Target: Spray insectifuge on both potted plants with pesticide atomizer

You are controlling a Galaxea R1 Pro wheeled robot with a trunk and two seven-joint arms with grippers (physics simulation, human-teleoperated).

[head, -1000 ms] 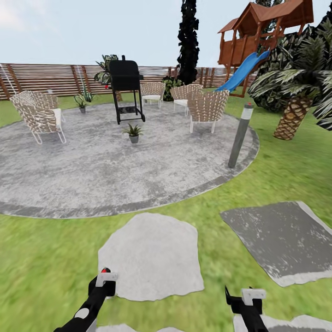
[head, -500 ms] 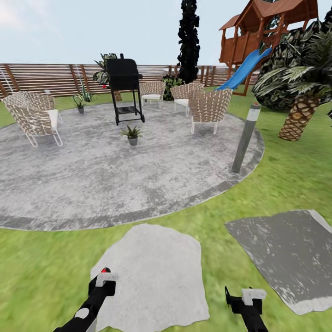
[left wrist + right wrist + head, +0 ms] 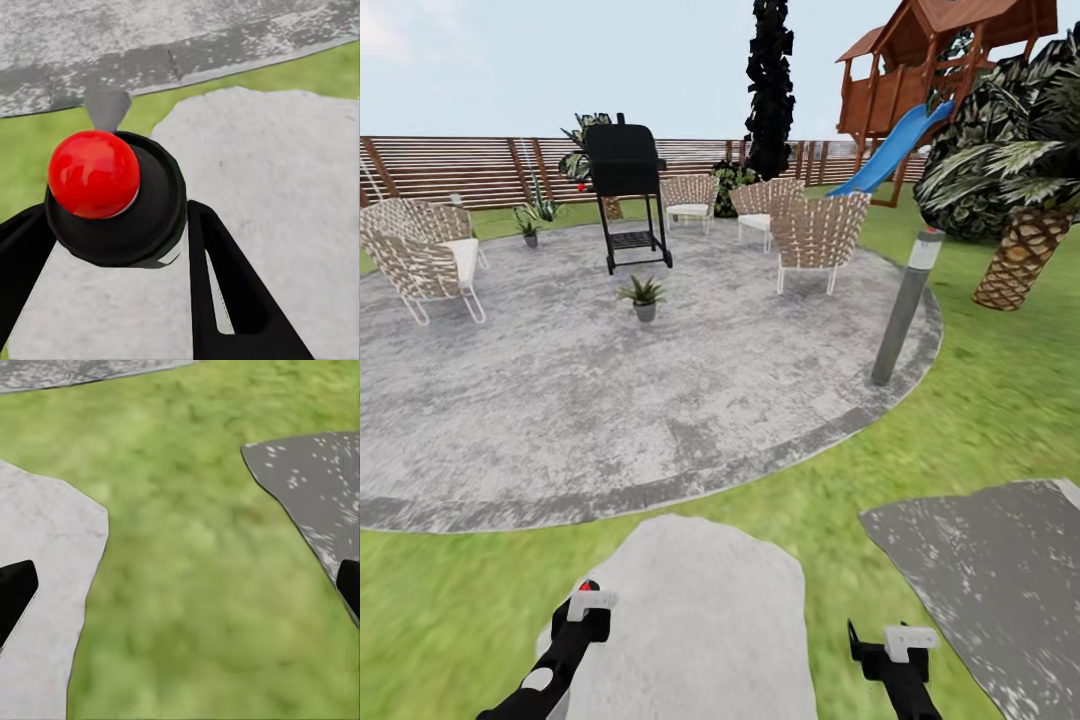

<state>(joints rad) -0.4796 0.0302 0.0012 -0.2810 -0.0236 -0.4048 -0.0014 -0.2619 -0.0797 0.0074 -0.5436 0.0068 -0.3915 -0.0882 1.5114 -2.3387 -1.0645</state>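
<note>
The pesticide atomizer point(image 3: 112, 199), a dark bottle with a round red top, sits between the fingers of my left gripper point(image 3: 112, 225), which is shut on it. In the head view its red top point(image 3: 588, 586) peeks above the left gripper point(image 3: 588, 604), low over a pale stepping stone point(image 3: 690, 620). My right gripper point(image 3: 882, 645) hangs open over the lawn, its fingertips point(image 3: 15, 589) spread wide with nothing between them. Two potted plants stand in the garden ahead: a spiky one point(image 3: 643, 296) on the stone patio point(image 3: 610, 400), another point(image 3: 528, 224) farther back near the wooden fence point(image 3: 450, 165).
A black grill point(image 3: 626, 185) stands behind the nearer plant. Wicker chairs point(image 3: 422, 258) point(image 3: 815, 235) ring the patio. A grey bollard light point(image 3: 905, 305) stands at the patio's right edge, a palm point(image 3: 1025, 230) and a playhouse with a blue slide point(image 3: 890, 150) beyond. A dark slab point(image 3: 980, 580) lies at right.
The whole view has shifted: the patio, the stepping stone and the slab have slid nearer and lower, so the camera has moved forward. Both grippers keep their pose.
</note>
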